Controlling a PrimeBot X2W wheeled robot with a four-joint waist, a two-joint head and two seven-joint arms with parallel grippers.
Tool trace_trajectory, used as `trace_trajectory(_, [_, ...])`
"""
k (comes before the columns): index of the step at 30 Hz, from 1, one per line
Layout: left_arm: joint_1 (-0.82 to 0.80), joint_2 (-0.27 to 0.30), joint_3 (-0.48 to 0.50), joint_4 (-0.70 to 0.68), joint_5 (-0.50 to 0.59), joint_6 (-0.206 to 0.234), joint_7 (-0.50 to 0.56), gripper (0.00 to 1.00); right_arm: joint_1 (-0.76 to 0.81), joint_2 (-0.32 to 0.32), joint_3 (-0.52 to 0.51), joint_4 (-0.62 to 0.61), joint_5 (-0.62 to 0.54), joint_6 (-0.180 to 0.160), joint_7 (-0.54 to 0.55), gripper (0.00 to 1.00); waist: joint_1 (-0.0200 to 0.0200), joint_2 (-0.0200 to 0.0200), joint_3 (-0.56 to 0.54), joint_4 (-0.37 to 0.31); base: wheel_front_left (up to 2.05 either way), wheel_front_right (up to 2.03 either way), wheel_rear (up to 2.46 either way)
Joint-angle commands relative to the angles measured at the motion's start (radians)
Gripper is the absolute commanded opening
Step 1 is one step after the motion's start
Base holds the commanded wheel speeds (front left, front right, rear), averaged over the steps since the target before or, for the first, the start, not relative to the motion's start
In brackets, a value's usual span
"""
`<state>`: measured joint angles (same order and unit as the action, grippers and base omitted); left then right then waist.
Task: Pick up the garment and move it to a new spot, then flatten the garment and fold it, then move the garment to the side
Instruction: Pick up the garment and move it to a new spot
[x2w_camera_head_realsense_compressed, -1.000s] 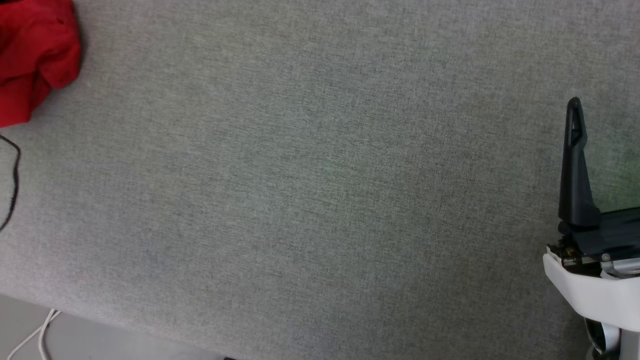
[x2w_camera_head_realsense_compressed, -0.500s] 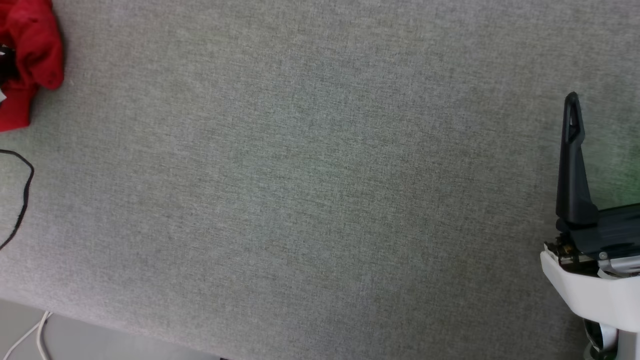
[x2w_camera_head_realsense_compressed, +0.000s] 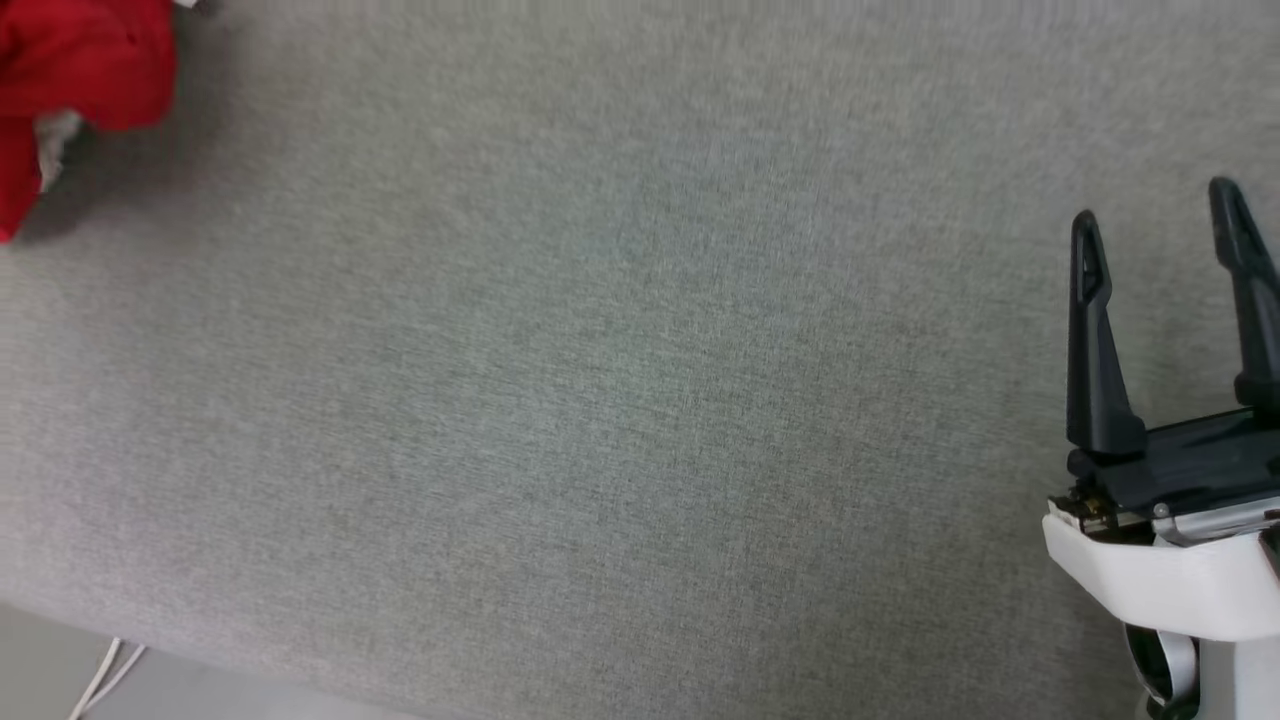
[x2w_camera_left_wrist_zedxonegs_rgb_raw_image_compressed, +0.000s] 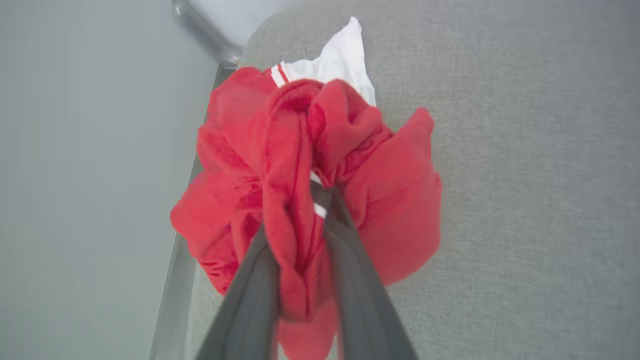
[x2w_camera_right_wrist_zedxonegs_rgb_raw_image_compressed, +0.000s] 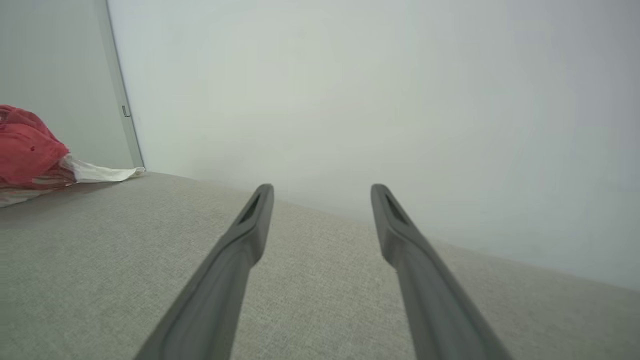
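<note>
Red garment (x2w_camera_left_wrist_zedxonegs_rgb_raw_image_compressed: 395, 190) bunched, pinched by left hand (x2w_camera_left_wrist_zedxonegs_rgb_raw_image_compressed: 312, 200) (at edge of grey surface (x2w_camera_left_wrist_zedxonegs_rgb_raw_image_compressed: 525, 200)); right hand (x2w_camera_head_realsense_compressed: 1155, 200) spread, fingers forward.

surface: grey fabric table (x2w_camera_head_realsense_compressed: 600, 350) | white cable (x2w_camera_head_realsense_compressed: 105, 680) on floor (x2w_camera_head_realsense_compressed: 40, 650) | backdrop: pale wall (x2w_camera_right_wrist_zedxonegs_rgb_raw_image_compressed: 350, 75)

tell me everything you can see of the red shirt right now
The garment is a soft red knit shirt, crumpled into a bunch near the corner of the grey cloth-covered table. A white sleeve with red-striped trim pokes out on its far side and lies on the table. The left gripper pinches a red fold between its fingers.
</note>
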<state>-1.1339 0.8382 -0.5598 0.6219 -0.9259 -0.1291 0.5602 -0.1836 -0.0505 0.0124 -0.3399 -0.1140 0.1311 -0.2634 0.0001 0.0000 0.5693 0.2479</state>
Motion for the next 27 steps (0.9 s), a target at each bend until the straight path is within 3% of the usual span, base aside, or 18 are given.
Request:
trace_trajectory(1, [-0.027, 0.018, -0.018, -0.022, 0.009, 0.000, -0.007, 0.00, 0.008, 0.000, -0.001, 0.009, 0.012, -0.001, -0.002, 1.00, -0.0001, 0.0000, -0.063, -0.008, 0.00, 0.00, 0.00])
trace_trajectory(8, [-0.135, 0.043, -0.136, -0.172, 0.040, 0.000, 0.006, 0.00, 0.038, 0.000, -0.005, 0.066, 0.063, -0.001, -0.002, 1.00, -0.0001, 0.0000, -0.169, -0.034, 0.00, 0.00, 0.00])
trace_trajectory(14, [-0.225, 0.024, -0.223, -0.289, 0.065, 0.000, 0.035, 0.00, 0.063, 0.000, -0.008, 0.103, 0.108, -0.001, -0.002, 1.00, -0.0001, 0.0000, -0.238, -0.082, 0.00, 0.00, 0.00])
trace_trajectory(27, [-0.358, -0.076, -0.364, -0.450, 0.061, 0.000, 0.065, 0.00, 0.088, 0.001, -0.013, 0.140, 0.176, -0.001, -0.002, 1.00, -0.0001, 0.0000, -0.333, -0.254, 0.00, 0.00, 0.00])
